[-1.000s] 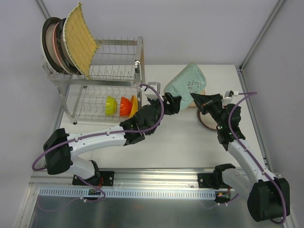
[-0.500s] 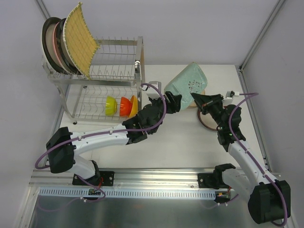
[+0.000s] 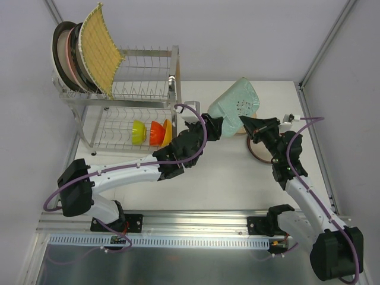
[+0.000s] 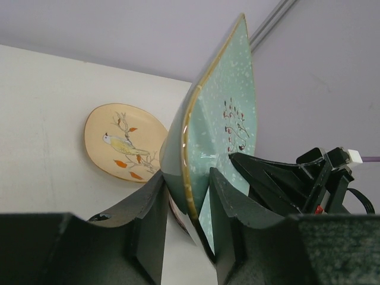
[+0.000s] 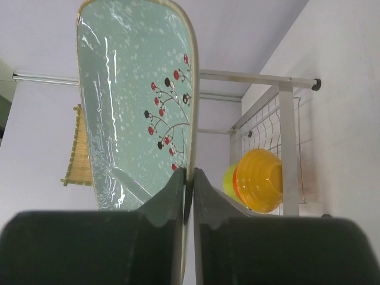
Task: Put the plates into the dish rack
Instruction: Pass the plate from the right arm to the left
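Note:
The pale teal rectangular dish (image 3: 233, 107) stands tilted on edge above the table, between both arms. My right gripper (image 5: 189, 173) is shut on the dish's rim, with the dish (image 5: 130, 89) rising above its fingers. My left gripper (image 4: 189, 178) is shut on the opposite edge of the same dish (image 4: 228, 101), one finger on its back and one on its face. The dish rack (image 3: 172, 65) stands at the back left. Round plates (image 3: 64, 56) and the yellow woven square (image 3: 101, 50) stand in its upper tier. A beige floral plate (image 4: 122, 142) lies on the table behind the dish.
Green (image 3: 138, 131), orange (image 3: 156, 132) and yellow (image 3: 167, 132) bowls sit in the rack's lower tier. A brown-rimmed plate (image 3: 256, 153) lies on the table under my right arm. Walls close in behind and at both sides of the white table (image 3: 225, 178).
The left gripper's jaws have closed in onto the teal dish's edge. The dish and the right arm have barely shifted.

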Controlling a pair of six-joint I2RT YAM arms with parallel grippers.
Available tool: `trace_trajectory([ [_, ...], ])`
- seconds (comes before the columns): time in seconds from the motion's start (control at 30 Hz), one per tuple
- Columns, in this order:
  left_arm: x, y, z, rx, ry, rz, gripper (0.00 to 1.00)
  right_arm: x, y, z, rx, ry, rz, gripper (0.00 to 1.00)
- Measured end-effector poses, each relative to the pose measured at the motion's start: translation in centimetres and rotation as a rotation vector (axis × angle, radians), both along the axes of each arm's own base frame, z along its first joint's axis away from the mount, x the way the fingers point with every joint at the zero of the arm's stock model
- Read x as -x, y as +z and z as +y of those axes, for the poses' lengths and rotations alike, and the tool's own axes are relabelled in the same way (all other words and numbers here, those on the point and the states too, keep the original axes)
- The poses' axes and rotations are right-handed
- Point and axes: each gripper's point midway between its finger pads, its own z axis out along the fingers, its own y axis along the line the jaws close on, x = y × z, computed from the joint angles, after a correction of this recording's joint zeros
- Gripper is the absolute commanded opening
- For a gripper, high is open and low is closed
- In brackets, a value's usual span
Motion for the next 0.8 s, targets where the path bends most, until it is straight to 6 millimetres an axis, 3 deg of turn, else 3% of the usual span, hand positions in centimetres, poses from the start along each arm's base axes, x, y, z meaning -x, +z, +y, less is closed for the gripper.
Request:
trace_trajectory([
  [0.3, 0.2, 1.2, 0.1, -0.008, -0.004, -0.054, 0.0, 1.7, -1.7, 1.2, 0.068, 0.088, 0.007, 0.43],
  [0.8, 0.0, 1.3, 0.8, -0.107, 0.009, -0.156, 0.0, 2.9, -2.1, 1.9, 0.131, 0.153, -0.018, 0.66],
])
